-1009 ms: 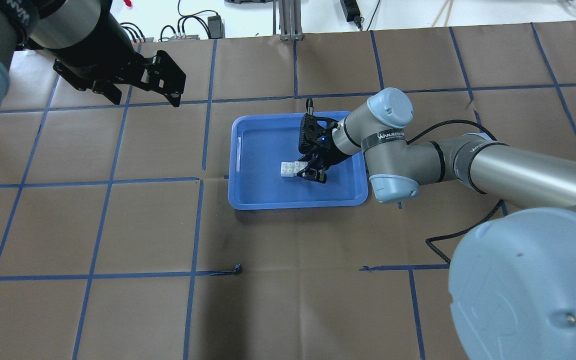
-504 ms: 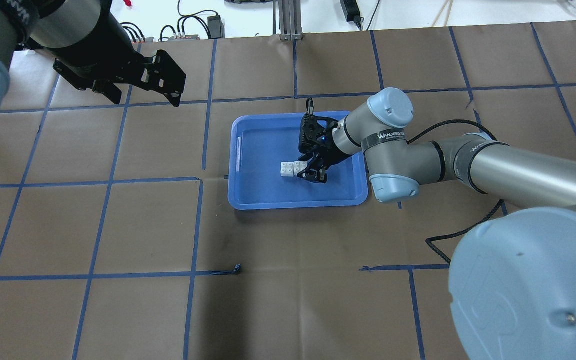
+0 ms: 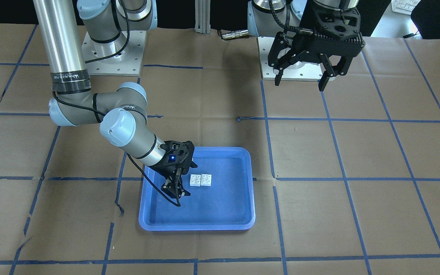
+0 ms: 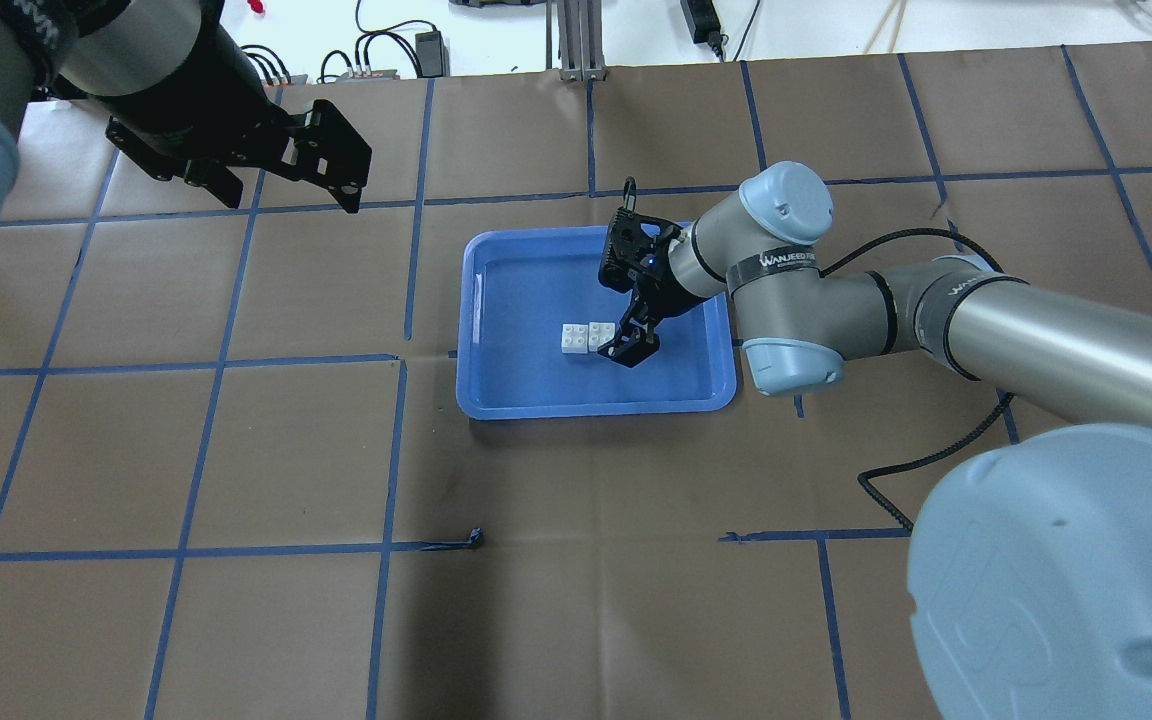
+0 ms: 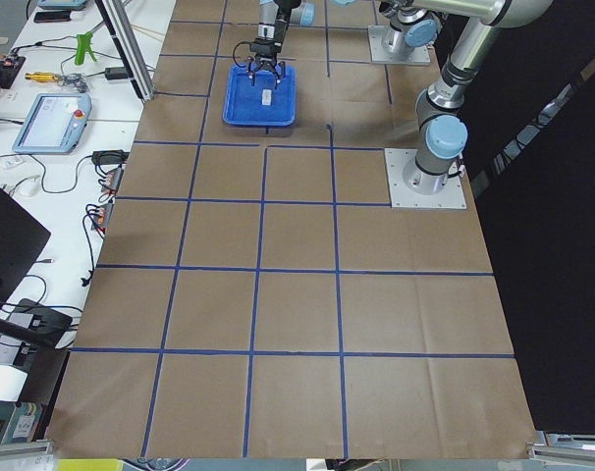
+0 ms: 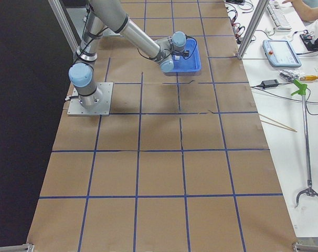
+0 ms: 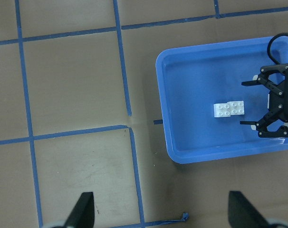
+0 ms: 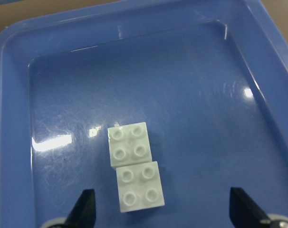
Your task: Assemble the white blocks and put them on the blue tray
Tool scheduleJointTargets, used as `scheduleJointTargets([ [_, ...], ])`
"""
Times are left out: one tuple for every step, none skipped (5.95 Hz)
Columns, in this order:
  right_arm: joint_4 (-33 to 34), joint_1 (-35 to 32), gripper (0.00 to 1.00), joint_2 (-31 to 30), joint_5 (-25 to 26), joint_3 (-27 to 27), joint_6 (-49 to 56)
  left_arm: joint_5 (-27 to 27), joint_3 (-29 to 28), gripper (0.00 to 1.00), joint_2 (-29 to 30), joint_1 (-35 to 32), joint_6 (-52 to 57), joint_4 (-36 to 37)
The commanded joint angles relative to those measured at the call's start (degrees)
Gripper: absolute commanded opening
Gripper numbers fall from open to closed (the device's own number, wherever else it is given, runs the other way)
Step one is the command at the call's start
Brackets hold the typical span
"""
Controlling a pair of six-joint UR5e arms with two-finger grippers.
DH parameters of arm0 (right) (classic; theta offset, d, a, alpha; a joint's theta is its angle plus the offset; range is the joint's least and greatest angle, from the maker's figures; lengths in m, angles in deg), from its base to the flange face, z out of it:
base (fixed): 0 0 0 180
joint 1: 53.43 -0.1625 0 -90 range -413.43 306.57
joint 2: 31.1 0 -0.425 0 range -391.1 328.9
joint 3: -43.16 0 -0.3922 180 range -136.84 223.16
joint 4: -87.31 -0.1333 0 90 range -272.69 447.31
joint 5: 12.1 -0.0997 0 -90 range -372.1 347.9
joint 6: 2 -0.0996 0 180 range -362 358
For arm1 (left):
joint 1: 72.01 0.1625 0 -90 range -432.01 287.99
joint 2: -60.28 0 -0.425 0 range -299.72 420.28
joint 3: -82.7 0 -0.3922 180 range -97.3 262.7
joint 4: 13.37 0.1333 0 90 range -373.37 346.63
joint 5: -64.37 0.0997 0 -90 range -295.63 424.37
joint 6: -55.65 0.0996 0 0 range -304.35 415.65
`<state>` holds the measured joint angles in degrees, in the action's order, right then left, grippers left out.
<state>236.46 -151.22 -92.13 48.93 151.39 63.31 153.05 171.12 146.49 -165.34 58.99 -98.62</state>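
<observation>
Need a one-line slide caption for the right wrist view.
White blocks side by side, studs up, on the blue tray floor, right gripper open and clear of them.

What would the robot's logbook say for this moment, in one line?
white blocks: side by side in blue tray | right gripper: open, beside blocks, not holding | left gripper: open, empty, away from tray

- brown paper sheet [image 4: 236, 450] covers the whole tabletop, split into big squares by blue tape lines [image 4: 186, 551]
- white tablet-style pendant with a red button [image 6: 282, 52] sits on the white side bench [image 6: 285, 157], near a black power brick [image 6: 270, 83]
- long metal grabber stick with a green handle [image 6: 305, 136] lies on that bench too
- grey aluminium post [image 4: 576, 40] at the far table edge
</observation>
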Motion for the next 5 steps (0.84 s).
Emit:
scheduleJointTargets([
  [-11.1, 0.5, 1.0, -4.9, 5.2, -2.0, -4.5, -0.1, 0.0, 0.99, -0.1, 0.0, -0.1, 0.1],
  [-20.4, 1.1, 1.0, -7.1, 9.2, -5.7, -12.4, -0.1, 0.0, 0.99, -0.2, 0.0, -0.1, 0.0],
  [-29.7, 1.3, 1.0, -9.3, 12.7, -10.4, -22.2, -0.1, 0.0, 0.99, -0.2, 0.0, -0.1, 0.0],
  [-38.9, 1.5, 1.0, -10.8, 17.9, -15.5, -29.0, -0.1, 0.0, 0.99, -0.2, 0.0, 0.0, 0.0],
  [-44.8, 2.1, 1.0, -12.3, 24.6, -20.1, -40.1, -0.1, -0.1, 0.99, -0.2, 0.0, 0.0, 0.1],
])
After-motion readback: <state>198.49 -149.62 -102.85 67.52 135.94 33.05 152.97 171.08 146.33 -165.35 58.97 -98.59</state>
